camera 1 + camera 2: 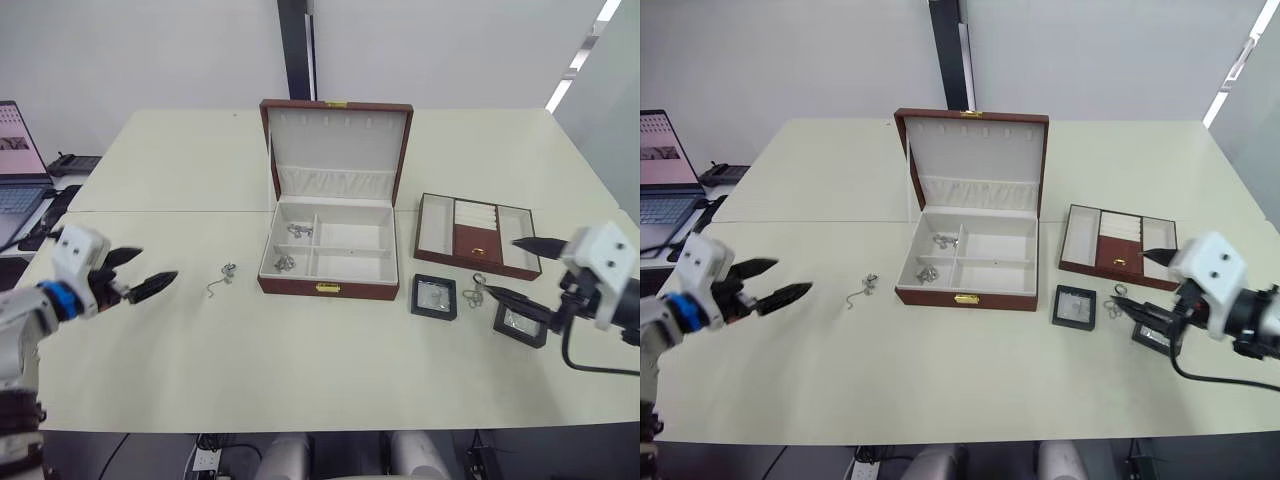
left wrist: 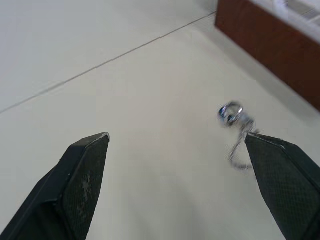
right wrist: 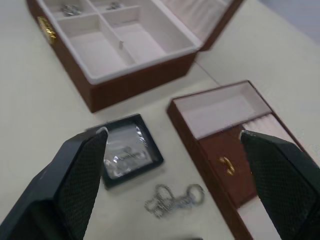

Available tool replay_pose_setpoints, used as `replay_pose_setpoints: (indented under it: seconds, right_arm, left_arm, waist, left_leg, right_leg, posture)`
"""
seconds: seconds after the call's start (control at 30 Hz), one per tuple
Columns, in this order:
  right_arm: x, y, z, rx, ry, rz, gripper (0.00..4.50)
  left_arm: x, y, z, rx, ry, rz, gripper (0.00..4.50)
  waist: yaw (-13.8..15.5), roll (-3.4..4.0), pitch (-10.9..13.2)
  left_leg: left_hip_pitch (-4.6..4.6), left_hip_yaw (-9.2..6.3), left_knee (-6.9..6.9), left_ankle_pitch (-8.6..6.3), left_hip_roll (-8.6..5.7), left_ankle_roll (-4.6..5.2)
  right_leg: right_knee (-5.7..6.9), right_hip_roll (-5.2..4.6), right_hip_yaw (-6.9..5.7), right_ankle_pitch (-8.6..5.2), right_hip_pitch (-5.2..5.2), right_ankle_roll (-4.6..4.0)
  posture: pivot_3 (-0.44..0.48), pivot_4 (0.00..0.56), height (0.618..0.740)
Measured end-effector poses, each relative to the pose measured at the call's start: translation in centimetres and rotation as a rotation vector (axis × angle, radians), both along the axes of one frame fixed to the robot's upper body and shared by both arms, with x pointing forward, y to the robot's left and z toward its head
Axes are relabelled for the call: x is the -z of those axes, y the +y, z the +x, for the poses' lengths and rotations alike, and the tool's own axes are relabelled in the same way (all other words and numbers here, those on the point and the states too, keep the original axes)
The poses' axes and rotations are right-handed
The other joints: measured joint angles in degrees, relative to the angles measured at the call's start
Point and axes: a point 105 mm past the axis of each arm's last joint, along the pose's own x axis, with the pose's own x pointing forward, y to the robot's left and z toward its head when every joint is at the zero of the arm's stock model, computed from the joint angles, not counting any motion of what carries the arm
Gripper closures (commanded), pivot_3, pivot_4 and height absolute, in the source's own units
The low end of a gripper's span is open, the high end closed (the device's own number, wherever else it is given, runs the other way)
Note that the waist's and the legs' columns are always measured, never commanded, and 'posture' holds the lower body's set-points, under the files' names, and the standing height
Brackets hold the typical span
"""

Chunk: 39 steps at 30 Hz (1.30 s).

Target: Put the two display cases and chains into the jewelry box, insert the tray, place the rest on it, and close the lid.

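- No writing or brand can be read anywhere.
- Left gripper (image 1: 140,274), fingers spread, empty, left of the jewelry box (image 1: 326,262).
- One chain (image 1: 222,277) between them; two chains (image 1: 291,247) inside the box (lid (image 1: 338,142) up).
- Right of the box: tray (image 1: 478,235), two display cases (image 1: 434,297), another chain (image 1: 474,291).
- Right gripper (image 1: 512,270) splayed, empty.

Bare cream tabletop (image 1: 300,350) lay open before the dark red-brown box (image 1: 325,288), while at its three o'clock the brown-rimmed tray (image 1: 436,225) and two black-framed cases (image 1: 434,297) crowded that side.
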Motion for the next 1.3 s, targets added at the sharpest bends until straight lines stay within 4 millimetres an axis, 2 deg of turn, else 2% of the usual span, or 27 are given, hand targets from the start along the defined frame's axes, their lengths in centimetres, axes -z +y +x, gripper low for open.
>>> replay_pose_setpoints:
  seconds: [0.13,0.23,0.37,0.47,0.67,1.3]
  right_arm:
    - [1.0,-4.5,-1.3,0.180,-0.041,0.007,0.00]
    - [1.9,-7.3,-2.2,0.294,-0.069,-0.004,0.00]
    - [3.4,-9.5,-3.3,0.390,-0.082,0.000,0.00]
    - [4.9,-10.5,-4.4,0.448,-0.053,0.020,0.00]
    - [6.1,-11.2,-5.9,0.506,-0.005,0.084,0.00]
    - [5.6,-11.2,-5.2,0.524,-0.029,0.099,0.00]
  left_arm:
    - [1.7,2.7,-1.9,-0.127,-0.006,-0.003,0.02]
    - [2.9,3.9,-2.9,-0.198,0.004,-0.008,0.02]
    - [4.7,4.6,-4.0,-0.268,0.026,-0.032,0.02]
    - [5.1,4.9,-4.5,-0.314,0.013,-0.061,0.02]
    - [5.8,5.0,-5.4,-0.348,0.034,-0.103,0.02]
    - [4.8,4.3,-4.4,-0.326,0.002,-0.093,0.02]
  waist:
    - [-0.01,-0.04,-0.03]
    - [-0.02,-0.04,-0.03]
    - [-0.06,-0.03,-0.05]
    - [-0.05,-0.04,-0.05]
    - [-0.10,0.04,-0.10]
    - [-0.08,0.06,-0.11]
  left_leg:
    - [0.03,0.01,-0.01,-0.01,0.00,0.02]
    - [0.06,0.02,-0.03,-0.02,0.01,0.02]
    - [0.09,0.07,-0.04,-0.02,0.03,0.02]
    - [0.09,0.04,-0.05,-0.02,0.04,0.02]
    - [0.15,0.04,-0.07,-0.02,0.06,0.03]
    - [0.14,0.13,-0.06,-0.02,0.04,0.02]
  right_leg:
    - [-0.01,-0.01,0.01,0.00,0.03,0.00]
    - [0.00,-0.01,0.05,0.00,0.03,0.00]
    - [0.01,0.00,0.08,0.00,0.03,0.00]
    - [0.02,0.00,0.09,0.00,0.03,0.00]
    - [0.03,0.00,0.15,0.00,0.04,-0.01]
    - [0.04,0.01,0.14,-0.01,0.05,-0.01]
  posture:
    - [0.000,0.150,0.740]
    - [0.000,0.150,0.740]
    - [0.000,0.150,0.740]
    - [0.000,0.150,0.740]
    - [0.000,0.150,0.740]
    - [0.000,0.150,0.740]
